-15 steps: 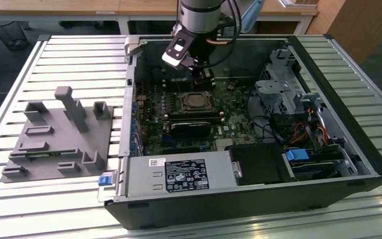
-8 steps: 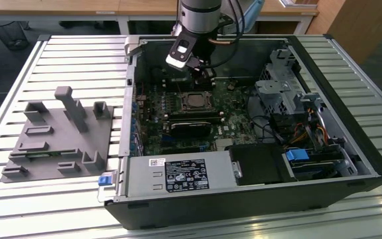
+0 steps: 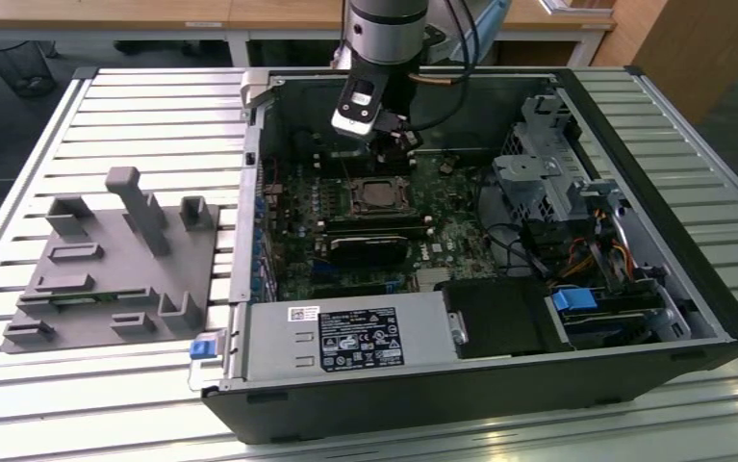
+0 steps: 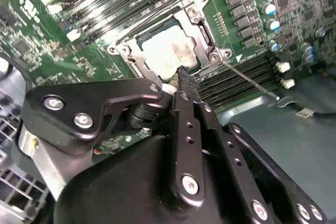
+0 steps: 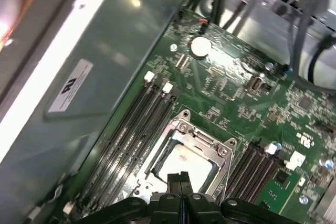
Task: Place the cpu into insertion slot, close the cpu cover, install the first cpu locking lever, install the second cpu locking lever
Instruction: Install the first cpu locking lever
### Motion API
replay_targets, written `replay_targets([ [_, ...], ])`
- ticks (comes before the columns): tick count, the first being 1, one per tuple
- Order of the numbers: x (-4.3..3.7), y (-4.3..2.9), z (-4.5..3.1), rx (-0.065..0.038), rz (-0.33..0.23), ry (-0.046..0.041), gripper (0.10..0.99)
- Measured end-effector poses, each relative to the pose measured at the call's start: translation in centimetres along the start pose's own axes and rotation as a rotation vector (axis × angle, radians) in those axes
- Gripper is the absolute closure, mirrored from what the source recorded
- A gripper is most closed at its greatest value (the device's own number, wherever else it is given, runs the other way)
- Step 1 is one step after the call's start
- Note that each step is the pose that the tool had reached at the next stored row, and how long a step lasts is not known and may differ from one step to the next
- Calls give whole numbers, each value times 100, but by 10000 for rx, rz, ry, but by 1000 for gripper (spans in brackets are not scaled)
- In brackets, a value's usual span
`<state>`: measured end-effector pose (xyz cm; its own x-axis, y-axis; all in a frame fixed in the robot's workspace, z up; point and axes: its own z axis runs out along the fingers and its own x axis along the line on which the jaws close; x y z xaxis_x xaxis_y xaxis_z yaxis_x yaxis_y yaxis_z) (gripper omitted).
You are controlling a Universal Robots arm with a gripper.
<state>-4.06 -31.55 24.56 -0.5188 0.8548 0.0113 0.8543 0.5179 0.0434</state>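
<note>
The cpu (image 4: 167,52) lies in the insertion slot (image 3: 375,195), its silvery top showing through the cut-out of the cpu cover (image 4: 203,31), which lies flat around it. In the first wrist view the cpu (image 5: 186,163) and the cpu cover (image 5: 202,139) sit just beyond the fingertips. A thin wire locking lever (image 4: 249,81) sticks out from one socket corner across the black memory slots. My gripper (image 4: 184,74) is shut with nothing between its fingers, hovering just above the socket's edge. In the exterior view the gripper (image 3: 392,144) hangs over the board just behind the socket.
The open black computer case (image 3: 625,318) lies on a slatted metal table (image 3: 150,106). A black heatsink block (image 3: 369,245) sits in front of the socket, and memory slots (image 5: 131,135) flank it. Drive cages and cables (image 3: 561,192) crowd the exterior view's right. A grey fixture (image 3: 118,260) stands at its left.
</note>
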Motion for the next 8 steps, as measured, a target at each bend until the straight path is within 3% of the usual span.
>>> replay_targets([
  [8,0,0,0,12,-961,41,980],
])
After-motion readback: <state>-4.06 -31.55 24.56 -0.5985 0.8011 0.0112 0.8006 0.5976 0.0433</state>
